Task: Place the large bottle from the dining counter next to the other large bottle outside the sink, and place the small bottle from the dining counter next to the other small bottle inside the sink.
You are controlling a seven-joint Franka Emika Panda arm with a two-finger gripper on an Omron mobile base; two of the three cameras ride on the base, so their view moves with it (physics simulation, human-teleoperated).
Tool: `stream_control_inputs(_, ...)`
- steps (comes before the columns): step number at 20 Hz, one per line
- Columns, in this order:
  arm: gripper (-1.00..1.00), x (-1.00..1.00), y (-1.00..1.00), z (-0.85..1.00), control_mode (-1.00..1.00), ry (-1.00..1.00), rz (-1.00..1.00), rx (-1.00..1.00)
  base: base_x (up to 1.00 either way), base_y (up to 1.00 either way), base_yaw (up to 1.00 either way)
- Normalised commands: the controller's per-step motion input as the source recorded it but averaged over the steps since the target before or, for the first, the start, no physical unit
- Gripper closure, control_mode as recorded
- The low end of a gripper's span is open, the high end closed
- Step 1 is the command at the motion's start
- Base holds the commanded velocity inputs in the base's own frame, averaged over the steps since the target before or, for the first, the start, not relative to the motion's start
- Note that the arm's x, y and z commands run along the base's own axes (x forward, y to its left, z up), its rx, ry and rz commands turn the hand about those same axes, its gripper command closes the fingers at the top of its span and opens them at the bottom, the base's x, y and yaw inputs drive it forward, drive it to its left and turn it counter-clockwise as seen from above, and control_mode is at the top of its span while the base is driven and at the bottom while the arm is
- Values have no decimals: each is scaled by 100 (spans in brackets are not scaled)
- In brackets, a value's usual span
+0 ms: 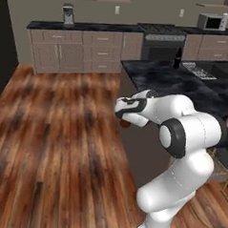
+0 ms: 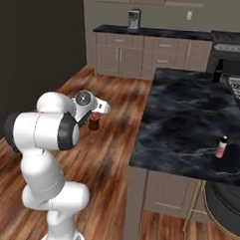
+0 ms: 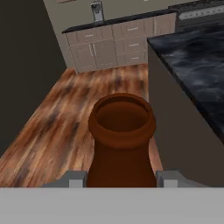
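With our gripper (image 3: 121, 177) clenched on the large brown bottle (image 3: 121, 140) in mid-air, neither is placed yet; the small pink bottle (image 2: 221, 147) waits on the dining counter (image 2: 187, 120).

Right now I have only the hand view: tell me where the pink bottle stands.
Observer: The pink bottle stands upright on the dining counter, close to the edge nearest the base.
Operator: Now give me the black bottle.
Observer: The tall black bottle stands upright at the counter's far end, well apart from the pink one.
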Motion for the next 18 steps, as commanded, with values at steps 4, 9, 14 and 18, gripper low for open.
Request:
stream_control_inputs(4, 100, 0, 0, 0, 100, 0, 0, 0, 74, 64, 0)
stream_control_inputs(9, 100, 0, 0, 0, 100, 0, 0, 0, 98, 34, -1)
stream_control_inputs(14, 100, 0, 0, 0, 100, 0, 0, 0, 95, 28, -12)
stream_control_inputs(18, 100, 0, 0, 0, 100, 0, 0, 0, 87, 42, -20)
